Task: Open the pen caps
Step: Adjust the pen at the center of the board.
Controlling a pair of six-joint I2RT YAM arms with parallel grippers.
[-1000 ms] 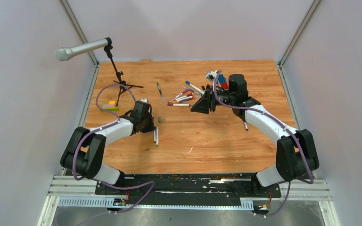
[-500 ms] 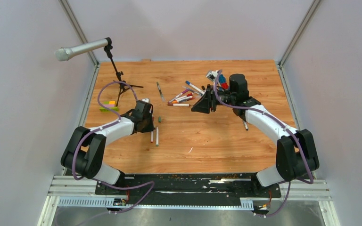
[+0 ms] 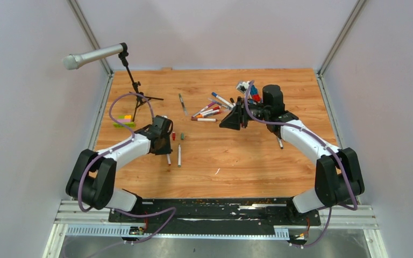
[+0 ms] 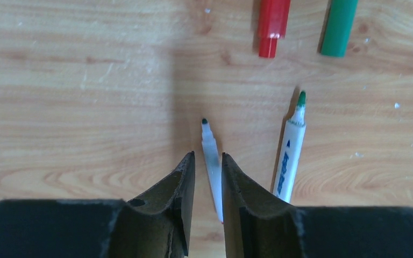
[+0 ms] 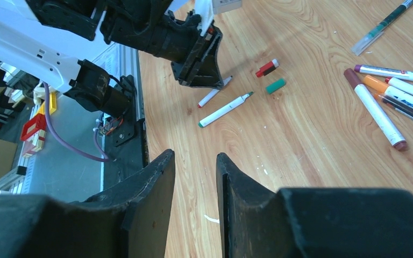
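Microphone (image 3: 94, 55) on a stand at the far left corner of the desk (image 3: 236, 161), with a green-yellow brick bar (image 3: 124, 123) lying near its foot. Left claw (image 4: 207, 157) low over the wood, jaws slightly parted; an uncapped dark-tipped pen (image 4: 211, 161) lies on the desk in the gap, neither jaw visibly pressing it. Just beside it on the right lies a second uncapped pen (image 4: 290, 156), green tip, white barrel with blue print. Beyond the two tips, a red cap (image 4: 272, 24) and a green cap (image 4: 339, 27) lie loose, apart from each other. Further right, a heap of capped pens (image 3: 207, 112), with a single pen (image 3: 182, 104) off to its left. Right claw (image 5: 194, 156) near the heap, jaws narrowly spread, nothing between them. Blue-and-red toy (image 3: 254, 92) beyond the right arm, partly hidden.
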